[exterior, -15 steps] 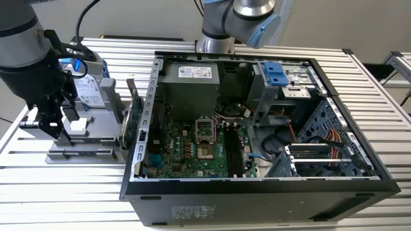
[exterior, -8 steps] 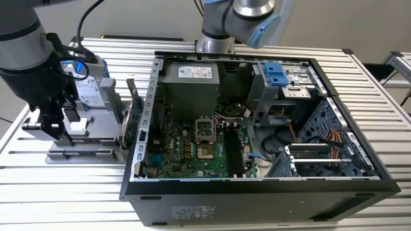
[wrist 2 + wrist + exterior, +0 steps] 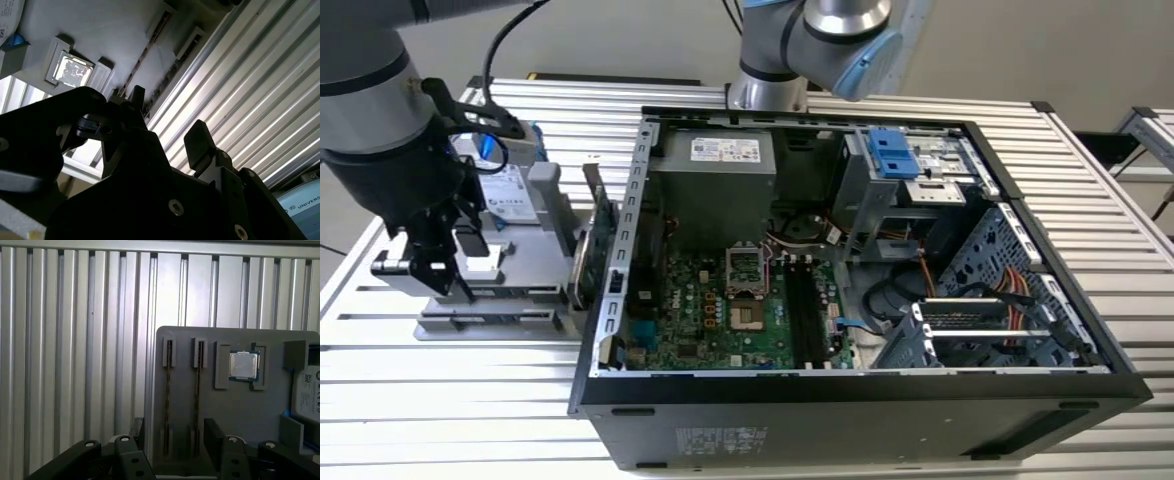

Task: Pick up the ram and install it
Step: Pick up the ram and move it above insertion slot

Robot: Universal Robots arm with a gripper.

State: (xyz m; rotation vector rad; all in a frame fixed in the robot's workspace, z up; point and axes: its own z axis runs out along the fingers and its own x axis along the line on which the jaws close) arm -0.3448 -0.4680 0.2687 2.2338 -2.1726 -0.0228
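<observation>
- We see the gripper (image 3: 438,268) at the exterior view's left, over the gray tray (image 3: 494,325) beside the open computer case (image 3: 854,420).
- Its fingers (image 3: 212,435) stand wide apart and grasp nothing.
- In the first wrist view the ram (image 3: 168,390) stands on edge in a tray slot, with a matching stick (image 3: 198,385) just beside it; both lie in line with the gap between the fingers.
- A processor chip (image 3: 244,365) sits in the tray near them.

The dark pincer (image 3: 167,117) hangs with its fingers apart and nothing between them, by the edge of the grey tray (image 3: 100,25). A ram (image 3: 149,50) stands on edge in a tray slot, and a chip (image 3: 70,70) sits in a pocket nearby. The ribbed counter (image 3: 250,75) lies alongside.
</observation>
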